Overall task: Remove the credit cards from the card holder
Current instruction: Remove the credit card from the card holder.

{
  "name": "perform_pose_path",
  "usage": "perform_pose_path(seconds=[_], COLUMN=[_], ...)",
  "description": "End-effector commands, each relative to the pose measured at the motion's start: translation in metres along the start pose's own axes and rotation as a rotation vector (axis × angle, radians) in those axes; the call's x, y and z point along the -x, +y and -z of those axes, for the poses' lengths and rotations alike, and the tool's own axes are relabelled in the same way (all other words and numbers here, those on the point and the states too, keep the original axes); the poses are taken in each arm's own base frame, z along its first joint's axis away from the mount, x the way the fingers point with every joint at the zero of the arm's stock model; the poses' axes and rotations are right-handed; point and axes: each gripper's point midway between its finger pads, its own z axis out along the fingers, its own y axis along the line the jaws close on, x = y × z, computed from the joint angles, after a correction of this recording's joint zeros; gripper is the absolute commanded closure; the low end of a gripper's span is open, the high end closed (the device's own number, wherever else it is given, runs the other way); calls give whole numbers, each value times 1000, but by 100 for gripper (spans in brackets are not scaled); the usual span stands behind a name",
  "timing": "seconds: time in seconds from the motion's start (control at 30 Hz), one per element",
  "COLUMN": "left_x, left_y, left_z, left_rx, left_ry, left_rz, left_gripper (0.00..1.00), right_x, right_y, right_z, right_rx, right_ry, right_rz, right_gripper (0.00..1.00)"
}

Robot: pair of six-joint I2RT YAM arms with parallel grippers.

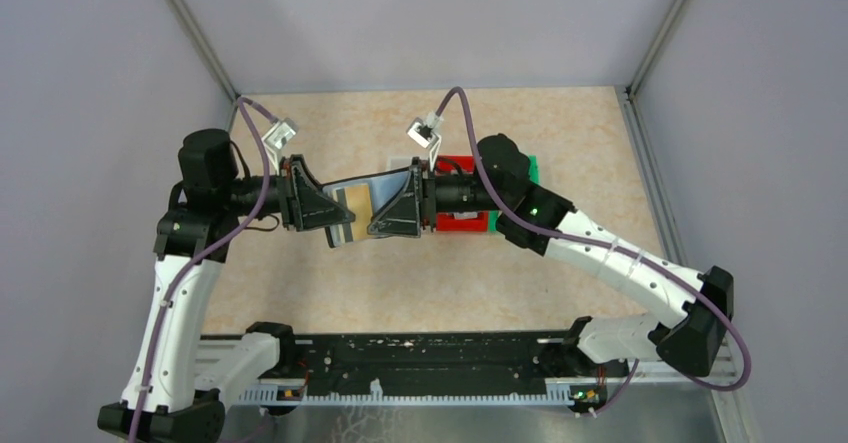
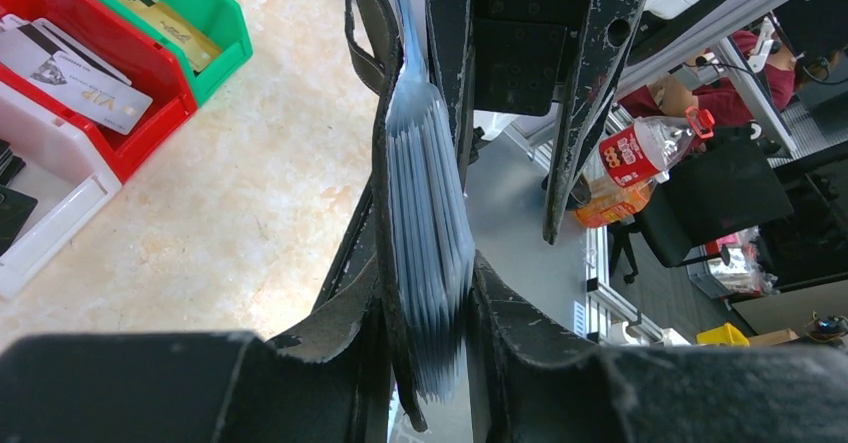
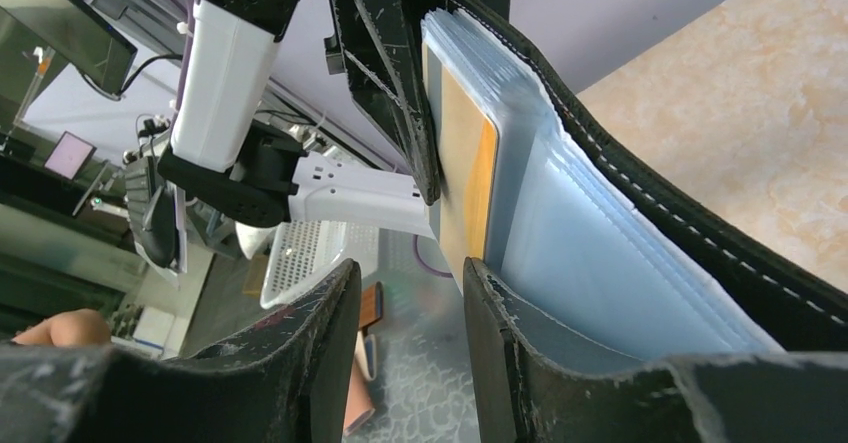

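A card holder (image 1: 375,195) hangs above the table (image 1: 400,283), left gripper (image 2: 420,293) at its left end, right gripper (image 3: 410,273) at its right; bins (image 1: 462,225) holding cards (image 2: 95,93) sit under the right arm.

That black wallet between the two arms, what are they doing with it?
The left gripper holds the card holder in the air above the table. The right gripper has its jaws open around the edge of a gold card still in its sleeve, not yet closed on it. Other cards already lie in the red bin and green bin.
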Motion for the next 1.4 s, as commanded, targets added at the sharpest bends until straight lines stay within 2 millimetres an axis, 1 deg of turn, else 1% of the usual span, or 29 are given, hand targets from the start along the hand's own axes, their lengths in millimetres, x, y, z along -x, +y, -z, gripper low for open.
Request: perform_pose_path(seconds=[0.0, 0.03, 0.17, 0.27, 0.4, 0.53, 0.7, 0.8, 0.93, 1.03, 1.1, 1.2, 1.3, 1.37], left_x=[3, 3, 3, 2, 3, 3, 2, 4, 4, 4, 3, 3, 4, 5], left_y=[-29, -28, -28, -27, -28, -28, -24, -14, 1, 0, -2, -3, -4, -3], left_z=[5, 5, 5, 4, 5, 5, 4, 2, 1, 1, 1, 1, 2, 2], left_rx=[-102, -102, -103, -101, -103, -104, -86, -39, 23, 17, 8, 7, 14, 24], left_ry=[5, 6, 6, 6, 4, 3, 0, -12, -17, -10, -8, -11, -15, -18], left_rz=[-65, -63, -63, -57, -57, -55, -59, -51, -34, -33, -33, -37, -43, -39], left_gripper=[100, 100, 100, 100, 100, 100, 100, 100, 100, 100, 100, 100, 100, 95], right_x=[23, 21, 27, 30, 32, 33, 33, 29, 22, 16, 16, 18, 18, 18], right_y=[-1, -3, -7, -6, -5, -3, 3, 3, -9, -23, -26, -22, -13, -7], right_z=[-2, 0, 6, 8, 5, -2, -8, -14, -26, -32, -33, -33, -29, -24], right_rx=[-26, -39, -64, -72, -61, -9, 62, 62, 26, -12, -12, 19, 77, 117], right_ry=[-29, -14, -11, -6, -8, -19, -46, -42, -36, -36, -54, -91, -122, -157], right_rz=[72, 69, 84, 104, 100, 78, 53, 47, 26, 0, -20, -29, -45, -48], right_gripper=[58, 58, 58, 58, 58, 60, 66, 69, 76, 83, 90, 99, 100, 100])
